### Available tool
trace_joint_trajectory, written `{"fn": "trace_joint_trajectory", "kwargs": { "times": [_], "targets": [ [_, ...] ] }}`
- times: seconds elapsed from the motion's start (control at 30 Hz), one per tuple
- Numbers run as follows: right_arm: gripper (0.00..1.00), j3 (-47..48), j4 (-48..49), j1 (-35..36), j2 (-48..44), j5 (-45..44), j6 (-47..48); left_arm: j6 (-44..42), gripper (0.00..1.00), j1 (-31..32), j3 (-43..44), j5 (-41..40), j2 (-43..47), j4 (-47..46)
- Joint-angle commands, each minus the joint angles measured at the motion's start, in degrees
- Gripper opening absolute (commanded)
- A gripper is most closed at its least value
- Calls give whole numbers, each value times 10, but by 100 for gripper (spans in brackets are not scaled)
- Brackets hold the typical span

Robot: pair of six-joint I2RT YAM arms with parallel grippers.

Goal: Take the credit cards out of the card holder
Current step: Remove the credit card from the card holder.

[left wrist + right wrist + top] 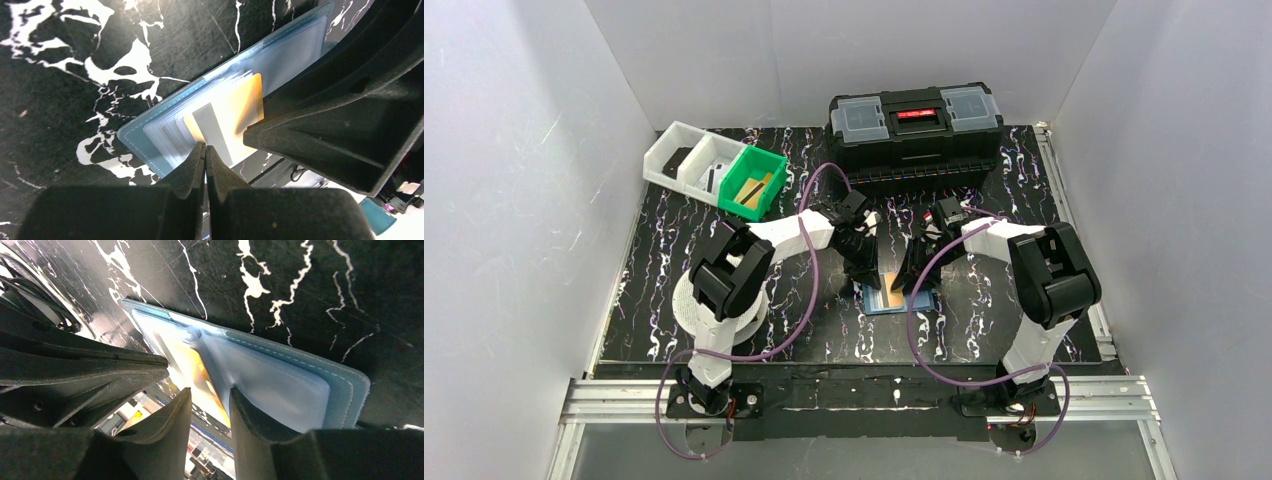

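Observation:
The blue card holder (886,298) lies open on the black marbled mat between both arms. In the left wrist view the card holder (150,135) shows clear sleeves, and an orange credit card (240,107) with a grey stripe sticks out of them. My left gripper (205,150) is shut, empty, tips down at the card's near edge. In the right wrist view my right gripper (210,395) stands open. The orange card (192,367) reaches into its gap, and one finger (250,410) rests against a clear sleeve (270,382).
A large black toolbox (916,125) stands at the back. A green bin (752,183) and white bins (686,158) sit at the back left. White walls close in both sides. Both grippers (890,278) crowd over the holder.

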State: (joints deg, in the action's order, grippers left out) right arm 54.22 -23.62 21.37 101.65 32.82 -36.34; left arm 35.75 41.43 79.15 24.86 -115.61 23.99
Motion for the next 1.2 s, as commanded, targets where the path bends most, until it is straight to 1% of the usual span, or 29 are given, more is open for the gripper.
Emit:
{"fn": "trace_joint_trajectory", "kwargs": {
  "times": [0.0,0.1,0.2,0.47,0.67,0.8,0.83,0.87,0.9,1.17],
  "targets": [
    [39,-4,22,3,13,12,-5,-1,0,9,13,-3,-25,9],
    [36,-9,29,2,14,21,-7,5,0,10,15,-5,-31,10],
    [35,-20,47,0,11,32,-12,8,0,10,14,-21,-35,22],
    [35,-83,160,-26,-2,122,-59,17,0,9,1,-46,-35,39],
    [32,-112,224,-39,-12,155,-93,20,0,9,-4,-49,-32,40],
    [27,-121,243,-44,-18,159,-103,21,0,10,-7,-51,-29,40],
    [25,-123,249,-44,-49,160,-105,20,0,9,-8,-52,-29,41],
    [23,-125,254,-45,-21,162,-109,21,0,9,-9,-52,-28,41],
    [20,-128,260,-45,-17,163,-113,21,0,9,-10,-52,-27,41],
    [8,-147,284,-51,-21,163,-126,22,0,9,-19,-57,-19,40]
  ]
}}
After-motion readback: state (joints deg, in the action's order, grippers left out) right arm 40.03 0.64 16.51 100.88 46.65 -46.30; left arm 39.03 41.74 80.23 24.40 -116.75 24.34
